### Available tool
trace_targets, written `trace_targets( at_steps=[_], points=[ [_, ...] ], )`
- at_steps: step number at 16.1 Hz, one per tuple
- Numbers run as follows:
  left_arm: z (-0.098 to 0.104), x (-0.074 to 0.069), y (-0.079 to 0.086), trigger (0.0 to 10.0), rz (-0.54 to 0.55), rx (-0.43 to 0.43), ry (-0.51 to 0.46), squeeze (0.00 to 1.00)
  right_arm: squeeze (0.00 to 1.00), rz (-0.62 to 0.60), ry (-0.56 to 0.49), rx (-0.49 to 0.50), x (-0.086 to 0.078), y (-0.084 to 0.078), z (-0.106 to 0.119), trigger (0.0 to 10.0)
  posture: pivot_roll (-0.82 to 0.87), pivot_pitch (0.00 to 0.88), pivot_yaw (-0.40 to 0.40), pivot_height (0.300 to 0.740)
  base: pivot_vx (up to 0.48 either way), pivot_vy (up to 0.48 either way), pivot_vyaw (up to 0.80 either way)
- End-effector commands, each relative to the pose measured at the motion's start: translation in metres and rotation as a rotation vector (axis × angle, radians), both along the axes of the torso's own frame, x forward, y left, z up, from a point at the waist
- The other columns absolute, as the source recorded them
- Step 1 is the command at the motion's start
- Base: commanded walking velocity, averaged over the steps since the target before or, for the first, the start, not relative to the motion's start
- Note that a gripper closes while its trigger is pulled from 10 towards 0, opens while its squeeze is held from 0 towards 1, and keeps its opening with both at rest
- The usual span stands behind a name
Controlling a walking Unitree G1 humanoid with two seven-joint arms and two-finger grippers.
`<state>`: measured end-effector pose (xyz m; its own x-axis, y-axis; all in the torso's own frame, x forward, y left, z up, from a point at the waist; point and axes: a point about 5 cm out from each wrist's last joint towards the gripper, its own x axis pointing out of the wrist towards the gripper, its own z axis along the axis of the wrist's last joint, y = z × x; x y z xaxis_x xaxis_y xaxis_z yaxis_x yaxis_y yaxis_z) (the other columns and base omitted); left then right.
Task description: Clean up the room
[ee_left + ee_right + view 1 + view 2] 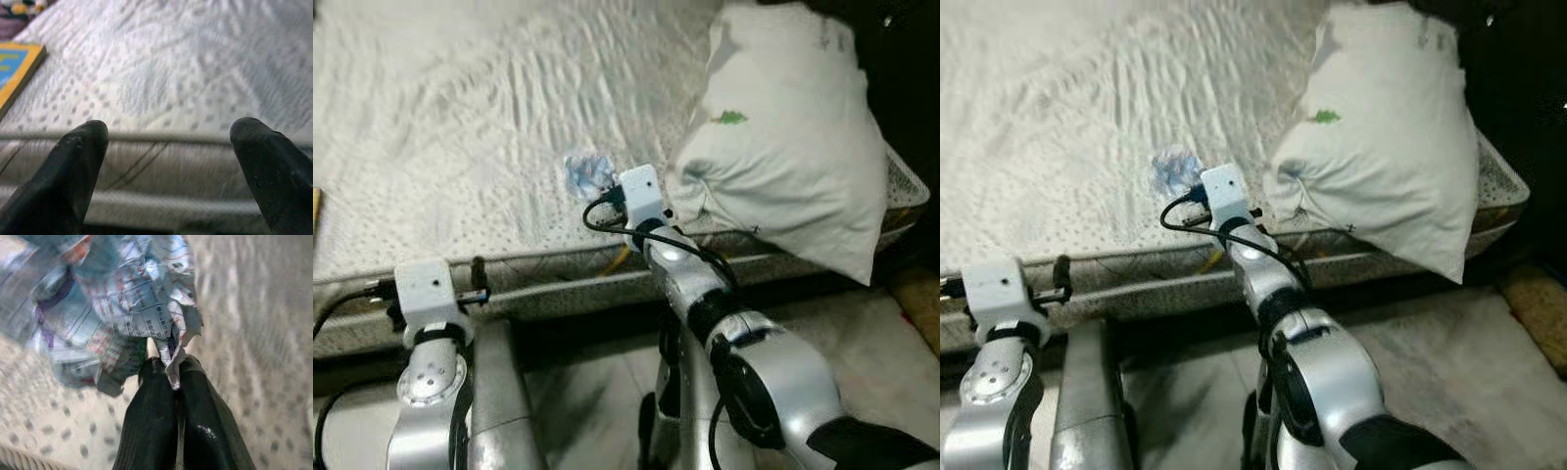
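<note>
Above the mattress (pixel 460 147), near its front edge and just beside the pillow (pixel 783 137), hangs a crumpled printed wrapper (pixel 122 298), bluish-white with small text and red and purple markings. We see the right gripper (pixel 173 369) reached out over the mattress edge with its two black fingers pressed together on a corner of the wrapper, a strip of the paper pinched between the tips. In the head views the wrapper shows as a pale blue crumple just beyond the white wrist housing of the right arm (pixel 705 284). The pillow, white with a small green mark, leans at the right end of the mattress and overhangs its front edge. The left gripper (pixel 168 132) is held level at the front edge of the mattress, left of the wrapper and well apart from it; its fingers (pixel 73 161) stand wide apart and hold nothing. A book (pixel 17 68) with a yellow border and blue cover rests on the mattress farther to the left, near the left gripper.
</note>
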<state>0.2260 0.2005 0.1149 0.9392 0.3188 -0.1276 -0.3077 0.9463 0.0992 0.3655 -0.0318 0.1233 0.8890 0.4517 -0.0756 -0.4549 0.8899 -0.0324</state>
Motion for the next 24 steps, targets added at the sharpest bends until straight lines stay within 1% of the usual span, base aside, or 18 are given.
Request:
trace_targets(
  at_steps=[1,2,3,4,6,7,8,9,10,12,14,15,16,18,20,22,23,24],
  points=[
    [-0.003,0.000,0.002,10.0,0.004,-0.015,-0.005,0.00,0.00,-0.018,-0.018,0.054,-0.001,-0.018,-0.003,0.0,0.09,0.000,-0.066,0.488,0.000,0.000,0.00],
    [-0.004,0.001,0.002,10.0,-0.007,-0.024,-0.012,0.00,0.00,-0.027,-0.030,0.097,-0.004,-0.028,-0.004,0.0,0.07,0.000,-0.056,0.488,0.000,0.000,0.00],
    [-0.005,0.003,0.000,10.0,-0.022,-0.026,-0.016,0.00,0.00,-0.036,-0.111,0.055,-0.015,-0.049,-0.007,0.0,0.05,0.000,-0.042,0.488,0.000,0.000,0.00],
    [-0.006,0.004,-0.001,10.0,-0.034,-0.030,-0.016,0.00,0.00,-0.050,-0.127,0.053,-0.023,-0.059,-0.009,0.0,0.03,0.000,-0.032,0.488,0.000,0.000,0.00],
    [-0.010,0.007,-0.002,10.0,-0.058,-0.017,-0.006,0.00,0.00,-0.158,-0.109,0.059,-0.045,-0.087,-0.018,0.0,0.00,0.000,-0.009,0.488,0.000,0.000,0.00],
    [-0.011,0.010,-0.003,10.0,-0.068,-0.012,-0.006,0.00,0.00,-0.241,-0.107,0.043,-0.059,-0.106,-0.025,0.0,-0.02,0.000,0.005,0.488,0.000,0.000,0.00],
    [-0.011,0.012,-0.004,10.0,-0.061,-0.040,-0.009,0.00,0.00,-0.265,-0.112,0.030,-0.067,-0.115,-0.027,0.0,-0.02,0.000,0.013,0.488,0.000,0.000,0.00],
    [-0.011,0.012,-0.004,10.0,-0.060,-0.051,-0.013,0.00,0.00,-0.258,-0.119,0.016,-0.073,-0.119,-0.028,0.0,-0.03,0.000,0.022,0.488,0.000,0.000,0.00],
    [-0.010,0.012,-0.005,10.0,-0.078,-0.037,-0.015,0.00,0.00,-0.260,-0.106,0.025,-0.080,-0.125,-0.028,10.0,-0.04,0.000,0.031,0.488,0.000,0.000,0.00],
    [-0.012,0.014,-0.006,10.0,-0.100,-0.037,-0.011,0.00,0.00,-0.243,-0.081,0.047,-0.085,-0.127,-0.020,10.0,-0.04,0.000,0.039,0.488,0.000,0.000,0.00],
    [-0.016,0.013,-0.004,10.0,-0.103,-0.041,0.000,0.00,0.00,-0.155,-0.073,0.006,-0.089,-0.117,-0.012,10.0,-0.06,0.000,0.083,0.488,0.000,0.000,0.00],
    [-0.019,0.012,-0.004,10.0,-0.106,-0.047,0.013,0.00,0.00,-0.127,-0.070,0.002,-0.091,-0.115,-0.009,10.0,-0.07,0.000,0.094,0.488,0.000,0.000,0.00],
    [-0.020,0.011,-0.006,10.0,-0.135,-0.045,0.024,0.00,0.00,-0.121,-0.082,-0.016,-0.094,-0.118,-0.003,10.0,-0.07,0.000,0.099,0.488,0.000,0.000,0.00],
    [-0.022,0.011,-0.006,10.0,-0.145,-0.037,0.028,0.00,0.00,-0.145,-0.047,-0.008,-0.097,-0.120,0.000,10.0,-0.08,0.000,0.103,0.503,0.000,0.000,0.00],
    [-0.023,0.013,0.001,10.0,-0.103,-0.043,0.023,0.00,0.00,-0.138,-0.031,0.017,-0.100,-0.113,0.002,10.0,-0.08,0.000,0.089,0.528,0.000,0.000,0.00],
    [-0.019,0.015,-0.003,10.0,-0.095,-0.064,-0.007,0.00,0.00,-0.182,-0.023,0.050,-0.100,-0.107,-0.001,10.0,-0.06,0.000,0.037,0.553,0.000,0.000,0.00],
    [-0.017,0.017,-0.010,10.0,-0.131,-0.115,-0.021,0.00,0.00,-0.215,-0.013,0.076,-0.098,-0.104,-0.004,10.0,-0.05,0.000,0.021,0.568,0.000,0.000,0.00],
    [-0.014,0.019,-0.016,10.0,-0.164,-0.086,-0.031,0.00,0.00,-0.248,-0.009,0.092,-0.094,-0.101,-0.006,10.0,-0.04,0.000,0.021,0.583,0.000,0.000,0.00]
  ],
)
